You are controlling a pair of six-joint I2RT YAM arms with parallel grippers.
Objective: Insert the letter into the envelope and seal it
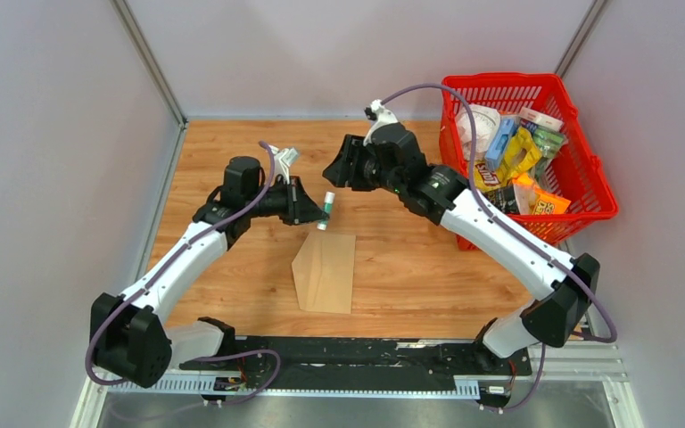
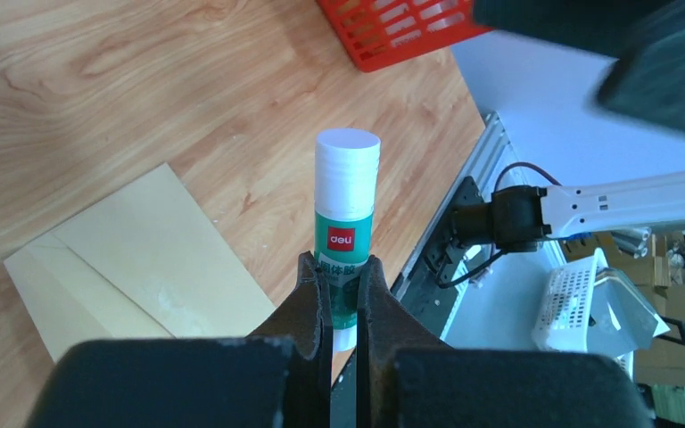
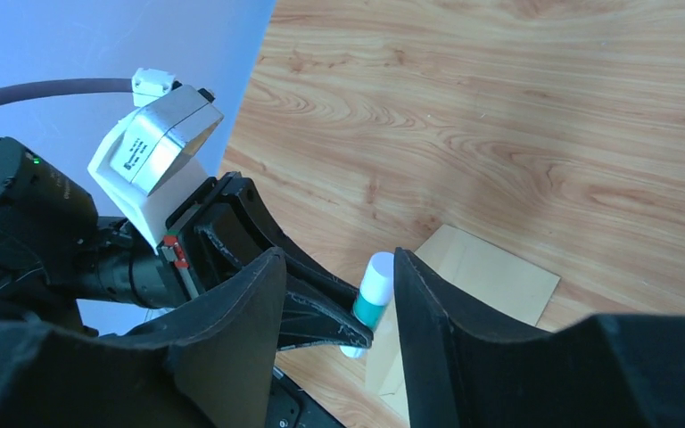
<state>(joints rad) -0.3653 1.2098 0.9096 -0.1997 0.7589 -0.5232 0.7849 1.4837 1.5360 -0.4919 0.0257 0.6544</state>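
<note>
Our left gripper is pinched tight on the lower body of a glue stick. It holds the stick by the green label, with the white cap pointing away from the wrist and free of the jaws. We judge that grip deliberate, since it leaves the cap exposed for the other arm to pull off. Our right gripper has its jaws spread and holds nothing. In its own view the cap sits in line with the gap between them, but from above the fingers are short of the stick and not touching it.

Just below the stick the envelope lies flat on the table, and its pointed flap appears folded out toward the left arm's side. That would suit gluing. The letter is nowhere in view. We suppose it is already inside the envelope, though we cannot confirm that, and if so sealing is the step in hand.

The table is a light wood-grain board enclosed by pale grey walls. A red plastic basket full of snack packets stands in the far right corner, well apart from the envelope. A black rail at the near edge carries both arm bases.
</note>
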